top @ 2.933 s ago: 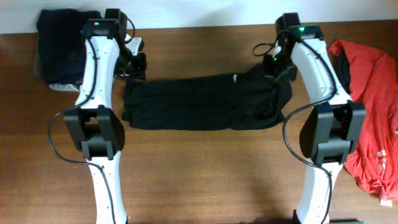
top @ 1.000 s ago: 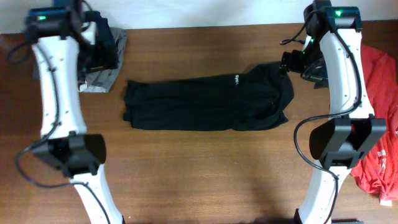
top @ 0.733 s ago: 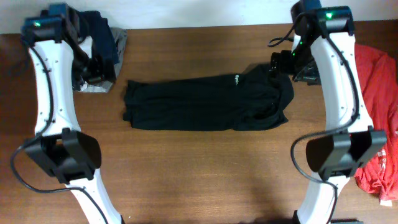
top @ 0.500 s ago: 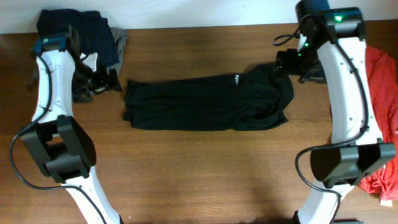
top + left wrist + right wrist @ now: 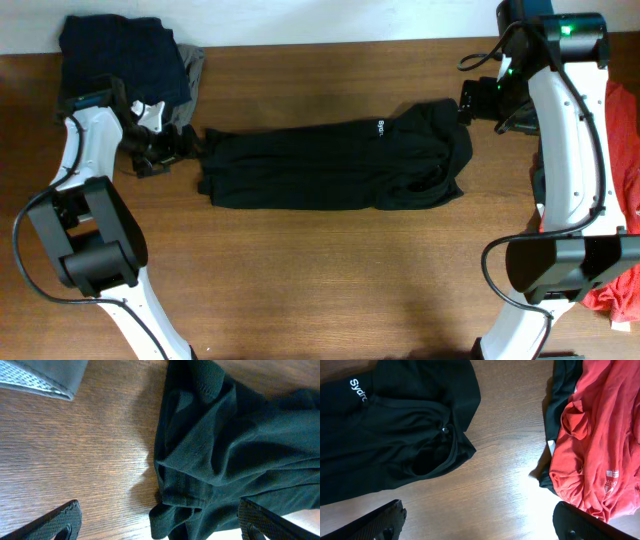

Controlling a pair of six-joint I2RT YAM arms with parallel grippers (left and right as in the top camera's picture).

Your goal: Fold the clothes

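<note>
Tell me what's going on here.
Clothes folding, midway. The black garment lies in a long strip across the table. The left gripper, open, is at its left end; the right gripper, open, is by its collar end. Neither holds anything. A red garment lies to the right, a navy pile far left.

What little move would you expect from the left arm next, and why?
Probably the left pincer should drop and close on the bunched end of the long black fabric garment beneath it. It stands open, holding nothing, straddling that rumpled edge above the brown wooden table, so a grip there looks the likeliest start of a fold.
</note>
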